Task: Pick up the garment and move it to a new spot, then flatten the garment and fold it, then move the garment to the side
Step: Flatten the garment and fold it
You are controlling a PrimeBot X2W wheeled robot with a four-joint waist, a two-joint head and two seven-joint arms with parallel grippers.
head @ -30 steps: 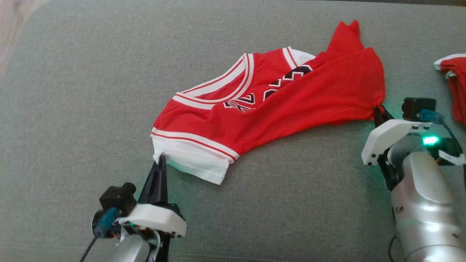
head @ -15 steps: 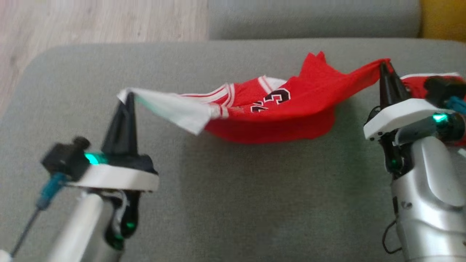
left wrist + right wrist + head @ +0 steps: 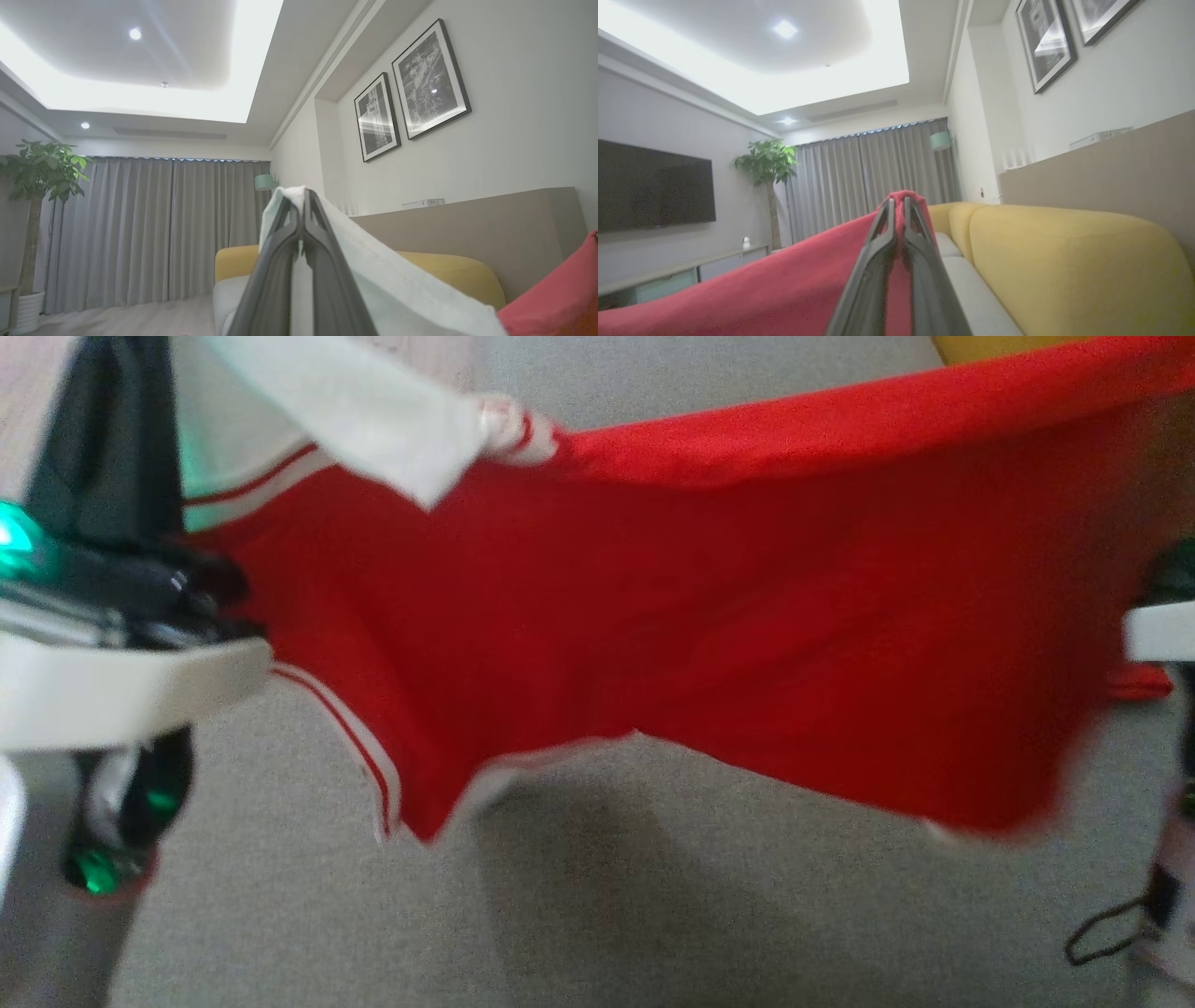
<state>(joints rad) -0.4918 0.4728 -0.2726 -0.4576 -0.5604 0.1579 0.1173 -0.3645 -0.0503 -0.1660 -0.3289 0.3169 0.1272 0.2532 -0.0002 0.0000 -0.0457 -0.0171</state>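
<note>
Red jersey garment (image 3: 709, 616), white-trimmed, is held aloft over the grey sofa seat (image 3: 653, 915) and spread between two grips. At left, the left pincer (image 3: 302, 205) is pressed together on a fold of the white sleeve panel (image 3: 373, 420), and cloth is draped down both sides of its fingers in the left wrist view. At centre, the red body is hung as a broad sheet with the striped hem (image 3: 378, 784) lowest. A shadow is cast on the seat beneath, and no contact with the seat is evident. At right, the right pincer (image 3: 899, 205) is closed on a red edge, with cloth trailing away to its left in the right wrist view. A yellow cushion (image 3: 1064, 261) is seen beyond it. Each grip is judged to be taken on only a thin pinch of fabric, so a corner could be pulled free if the arms were spread further or swung quickly. The garment would then drop in a heap. The sheet is also judged to be doubled over on itself, so creases could be laid into the new spot if it were lowered without being drawn taut. Half a second earlier the garment was slung low between the pincers, its middle resting on the seat and its number showing. It is now raised close to the head camera, which has itself shifted, and the number is no longer shown.
</note>
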